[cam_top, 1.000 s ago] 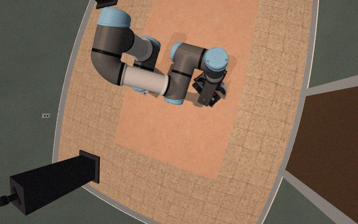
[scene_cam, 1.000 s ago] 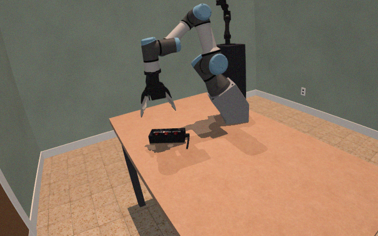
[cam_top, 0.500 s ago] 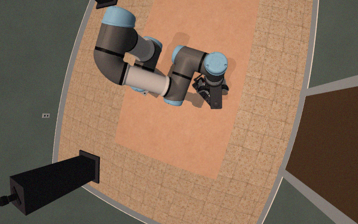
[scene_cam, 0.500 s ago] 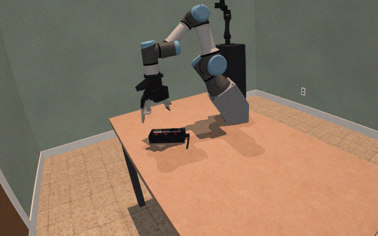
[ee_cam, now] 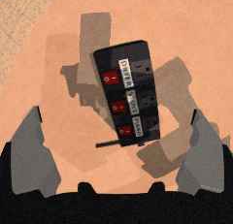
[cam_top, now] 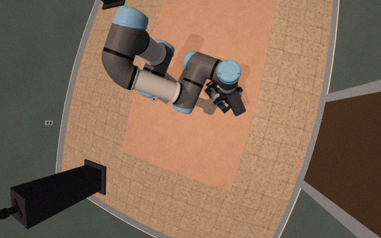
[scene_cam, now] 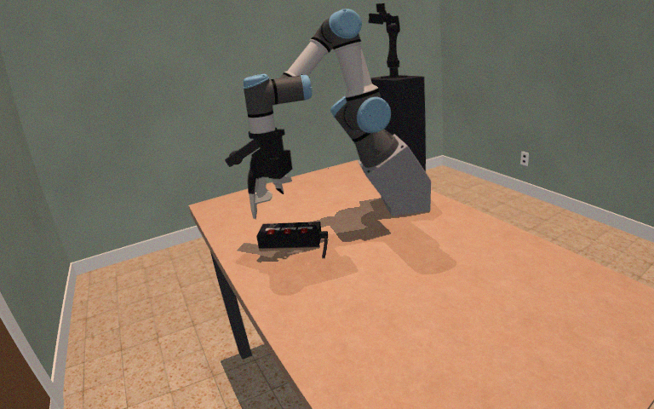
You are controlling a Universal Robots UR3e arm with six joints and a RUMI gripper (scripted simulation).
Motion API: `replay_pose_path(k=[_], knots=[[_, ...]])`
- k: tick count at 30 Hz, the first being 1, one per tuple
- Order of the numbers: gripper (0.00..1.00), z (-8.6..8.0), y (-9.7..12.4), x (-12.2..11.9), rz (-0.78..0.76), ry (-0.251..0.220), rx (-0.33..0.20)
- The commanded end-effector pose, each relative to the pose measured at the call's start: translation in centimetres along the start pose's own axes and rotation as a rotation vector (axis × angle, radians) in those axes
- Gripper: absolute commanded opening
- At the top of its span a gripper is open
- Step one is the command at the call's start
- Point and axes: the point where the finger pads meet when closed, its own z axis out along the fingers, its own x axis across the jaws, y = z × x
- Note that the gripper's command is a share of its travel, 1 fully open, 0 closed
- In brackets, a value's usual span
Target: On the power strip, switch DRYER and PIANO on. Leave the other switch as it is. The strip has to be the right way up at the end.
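The black power strip (ee_cam: pixel 127 99) lies on the orange table with its switch side up. It carries three red rocker switches: DRYER (ee_cam: pixel 111 79) farthest from me, STOVE (ee_cam: pixel 117 107) in the middle and PIANO (ee_cam: pixel 124 131) nearest, by the short cord stub (ee_cam: pixel 109 144). I cannot tell which rockers are on. My gripper (ee_cam: pixel 116 109) is open and empty and hangs straight above the strip, with one finger on each side of it in the wrist view. In the side view the gripper (scene_cam: pixel 265 194) is well above the strip (scene_cam: pixel 289 234). From above, the wrist hides most of the strip (cam_top: pixel 221 103).
The strip lies near the table's far-left corner (scene_cam: pixel 193 207), close to the edge. The arm's base (scene_cam: pixel 396 177) stands behind it to the right. A black pedestal with a camera (scene_cam: pixel 398 116) stands behind the table. Another black camera box (cam_top: pixel 59 191) stands on the floor.
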Motion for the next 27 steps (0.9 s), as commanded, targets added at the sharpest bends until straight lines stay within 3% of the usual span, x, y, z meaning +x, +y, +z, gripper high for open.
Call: replay_pose_path(k=[1, 13, 27], knots=[[1.0, 0.14, -0.16, -0.11, -0.084, -0.013, -0.003], [1.0, 0.51, -0.3, -0.21, -0.237, -0.013, -0.001], [1.0, 0.59, -0.33, -0.23, -0.268, -0.013, -0.001]])
